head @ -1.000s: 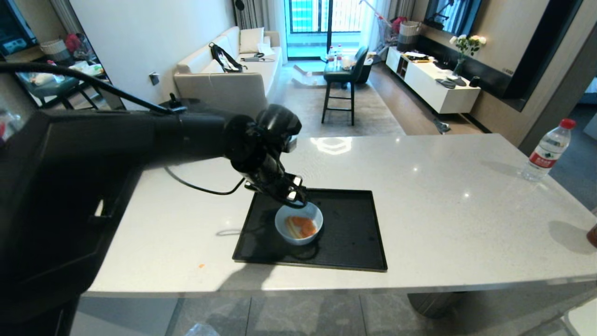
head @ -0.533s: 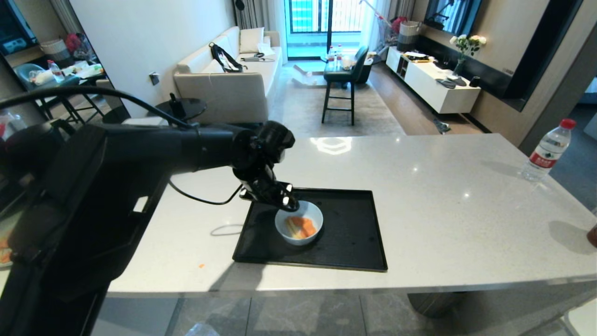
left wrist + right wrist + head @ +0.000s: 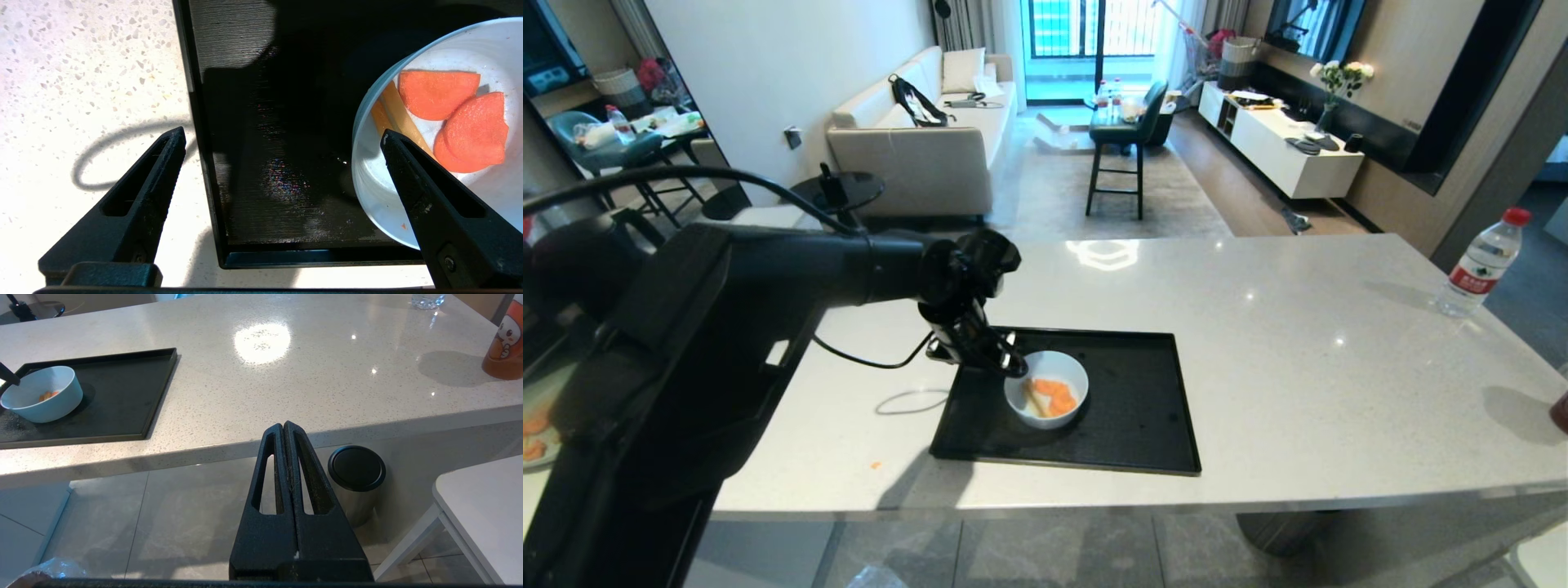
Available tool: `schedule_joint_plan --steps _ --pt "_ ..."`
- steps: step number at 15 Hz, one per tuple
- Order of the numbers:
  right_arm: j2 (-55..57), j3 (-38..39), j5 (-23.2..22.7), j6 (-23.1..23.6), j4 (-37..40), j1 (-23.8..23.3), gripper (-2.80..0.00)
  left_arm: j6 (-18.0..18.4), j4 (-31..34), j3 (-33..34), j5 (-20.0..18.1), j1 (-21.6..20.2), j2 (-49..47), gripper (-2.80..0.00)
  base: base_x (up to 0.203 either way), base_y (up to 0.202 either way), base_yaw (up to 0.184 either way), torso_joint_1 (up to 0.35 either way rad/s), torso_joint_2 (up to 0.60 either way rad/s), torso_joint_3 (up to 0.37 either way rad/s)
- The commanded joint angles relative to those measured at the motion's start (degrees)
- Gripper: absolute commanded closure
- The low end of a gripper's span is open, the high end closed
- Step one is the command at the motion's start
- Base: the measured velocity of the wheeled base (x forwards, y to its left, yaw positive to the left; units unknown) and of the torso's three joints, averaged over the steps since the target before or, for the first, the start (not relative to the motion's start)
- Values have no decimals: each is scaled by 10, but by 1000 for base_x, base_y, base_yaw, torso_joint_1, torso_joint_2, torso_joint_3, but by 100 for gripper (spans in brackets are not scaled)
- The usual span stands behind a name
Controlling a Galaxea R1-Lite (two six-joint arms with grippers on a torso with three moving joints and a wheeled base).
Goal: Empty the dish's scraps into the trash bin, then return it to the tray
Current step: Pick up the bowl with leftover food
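Observation:
The dish [image 3: 1046,398], a small white bowl, stands left of centre on the black tray [image 3: 1127,425] and holds the scraps [image 3: 1052,398], orange carrot slices and pale strips. My left gripper [image 3: 1001,359] hangs open at the dish's far-left rim. In the left wrist view this gripper [image 3: 282,132] has one finger over the dish [image 3: 380,192] beside the scraps [image 3: 470,134]. Its other finger is over the counter, outside the tray [image 3: 265,122]. My right gripper [image 3: 283,424] is shut and empty, parked above the counter's height. The trash bin [image 3: 41,571] shows only as a bit of clear liner.
On the white counter [image 3: 1258,327] a water bottle [image 3: 1482,261] stands at the far right and an orange crumb [image 3: 876,465] lies left of the tray. A steel cylinder with a black top [image 3: 356,473] stands on the floor beside a white stool [image 3: 482,514].
My left gripper has moved left and down, from over the dish's far rim to its far-left rim, still open. The dish and the right arm have not moved.

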State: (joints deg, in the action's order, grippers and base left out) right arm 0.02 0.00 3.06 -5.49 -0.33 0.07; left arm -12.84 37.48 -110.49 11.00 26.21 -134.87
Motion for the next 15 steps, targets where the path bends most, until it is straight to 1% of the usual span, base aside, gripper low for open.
schedule_joint_plan --steps 1,5,15 --pt "0 0 0 0 0 0 0 -1 0 7 2 -3 -6 -280 0 0 0 0 0 0" --pt "0 -1 0 0 0 0 0 -2 0 7 20 -3 -19 -280 0 0 0 0 0 0" --pt "0 0 0 0 0 0 0 -5 -1 12 17 3 -24 -280 0 0 0 0 0 0"
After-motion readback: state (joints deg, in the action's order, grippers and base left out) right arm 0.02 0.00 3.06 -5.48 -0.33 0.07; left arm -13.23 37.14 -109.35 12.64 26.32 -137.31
